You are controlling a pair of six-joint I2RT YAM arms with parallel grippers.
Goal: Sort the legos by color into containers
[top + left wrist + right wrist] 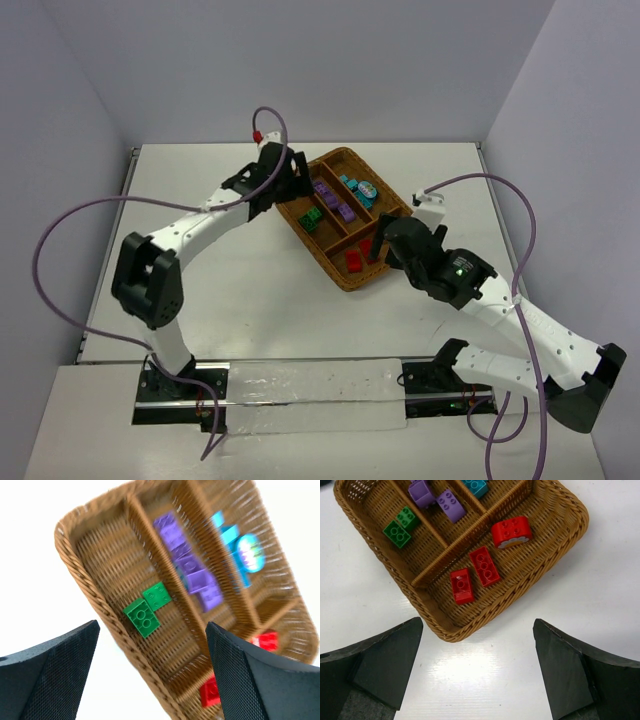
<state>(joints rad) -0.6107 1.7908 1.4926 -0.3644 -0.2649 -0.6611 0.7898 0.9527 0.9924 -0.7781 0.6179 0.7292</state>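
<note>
The brown wicker tray (pixel 338 153) sits mid-table, turned diagonally. Green bricks (pixel 313 218) lie in its left long compartment, purple bricks (pixel 333 200) in the middle one, teal-blue bricks (pixel 358 187) in the right one, and red bricks (pixel 354 261) in the crosswise one. My left gripper (pixel 293 182) hovers over the tray's far-left edge, open and empty (pixel 151 627), above two green bricks (pixel 142 617). My right gripper (pixel 378 248) is open and empty (pixel 477 625) above the tray's near rim (pixel 450 632). Three red bricks (pixel 485 566) lie just ahead of it.
White table (pixel 230 290) with walls on three sides. Purple cables loop off both arms. The tray's dividers (pixel 465 542) stand between the compartments. No loose bricks show on the table outside the tray.
</note>
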